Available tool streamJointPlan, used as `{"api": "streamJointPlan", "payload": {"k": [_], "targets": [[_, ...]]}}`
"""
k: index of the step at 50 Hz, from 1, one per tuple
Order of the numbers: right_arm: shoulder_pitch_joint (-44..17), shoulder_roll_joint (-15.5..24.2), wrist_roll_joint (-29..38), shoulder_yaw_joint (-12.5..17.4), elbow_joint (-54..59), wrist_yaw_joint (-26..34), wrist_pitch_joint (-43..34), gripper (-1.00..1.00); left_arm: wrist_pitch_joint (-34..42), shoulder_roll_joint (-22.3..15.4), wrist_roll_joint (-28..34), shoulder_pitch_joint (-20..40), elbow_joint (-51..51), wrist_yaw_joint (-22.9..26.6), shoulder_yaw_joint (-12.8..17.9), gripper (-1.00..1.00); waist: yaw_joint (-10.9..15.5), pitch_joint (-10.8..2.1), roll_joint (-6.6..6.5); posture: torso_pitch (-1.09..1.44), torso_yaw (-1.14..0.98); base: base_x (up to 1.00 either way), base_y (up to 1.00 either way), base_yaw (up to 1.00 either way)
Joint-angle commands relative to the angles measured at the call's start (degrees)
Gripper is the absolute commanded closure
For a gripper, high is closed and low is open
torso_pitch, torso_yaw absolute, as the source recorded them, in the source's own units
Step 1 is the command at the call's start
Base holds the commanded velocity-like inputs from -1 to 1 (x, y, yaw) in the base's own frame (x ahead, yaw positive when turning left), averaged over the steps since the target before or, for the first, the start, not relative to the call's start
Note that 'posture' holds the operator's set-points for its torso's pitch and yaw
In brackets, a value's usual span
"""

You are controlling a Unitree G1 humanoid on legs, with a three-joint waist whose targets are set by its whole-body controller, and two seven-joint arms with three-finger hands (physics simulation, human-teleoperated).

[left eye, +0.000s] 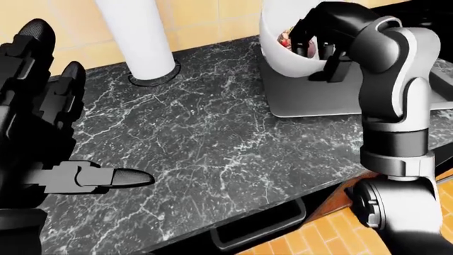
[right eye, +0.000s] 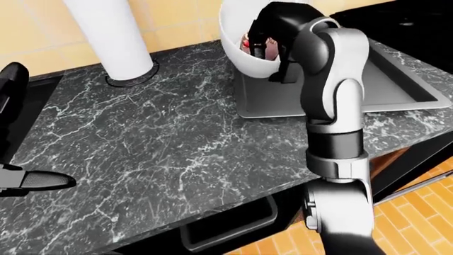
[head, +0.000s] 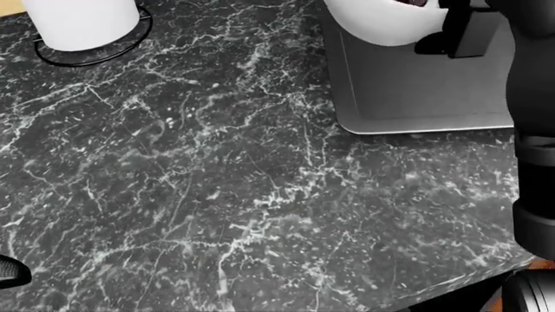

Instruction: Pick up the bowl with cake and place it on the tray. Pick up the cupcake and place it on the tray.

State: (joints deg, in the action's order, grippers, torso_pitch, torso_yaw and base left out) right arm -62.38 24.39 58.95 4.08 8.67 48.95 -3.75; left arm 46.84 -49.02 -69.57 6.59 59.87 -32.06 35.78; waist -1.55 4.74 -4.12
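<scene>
Bowl (right eye: 244, 50) tilts, mouth facing view right, over the tray (right eye: 396, 85) edge, right hand (right eye: 272, 32) gripping its rim; left hand (left eye: 42, 133) open. No writing visible.

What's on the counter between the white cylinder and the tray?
Nothing: in the head view the black marble counter runs bare from the white cylinder to the grey tray.

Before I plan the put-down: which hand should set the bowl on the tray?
The right hand. Its fingers already grip the bowl over the tray edge. The left hand hangs open at the far left, away from both.
</scene>
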Motion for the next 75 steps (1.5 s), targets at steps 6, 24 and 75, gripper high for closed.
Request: {"api": "streamJointPlan", "payload": {"k": [6, 24, 75], "targets": [[-1.4, 2.9, 2.1, 1.7, -2.3, -1.9, 2.8, 1.0, -1.5, -1.2, 0.5, 0.9, 0.1, -0.7, 1.2, -1.0, 0.0, -1.72, 0.15, 0.0, 0.0, 0.0, 0.0, 0.0], [3.2, 4.8, 4.8, 3.2, -2.9, -0.6, 5.1, 1.0, -0.8, -2.3, -0.7, 2.4, 0.1, -2.3, 0.7, -1.0, 0.0, -1.92, 0.19, 0.0, 0.0, 0.0, 0.0, 0.0], [13.9, 3.4, 3.3, 5.1, -11.9, 2.7, 2.3, -0.24, -1.8, -2.4, -0.4, 1.6, 0.1, -2.4, 0.5, -1.0, 0.4, -2.07, 0.56, 0.0, 0.0, 0.0, 0.0, 0.0]]}}
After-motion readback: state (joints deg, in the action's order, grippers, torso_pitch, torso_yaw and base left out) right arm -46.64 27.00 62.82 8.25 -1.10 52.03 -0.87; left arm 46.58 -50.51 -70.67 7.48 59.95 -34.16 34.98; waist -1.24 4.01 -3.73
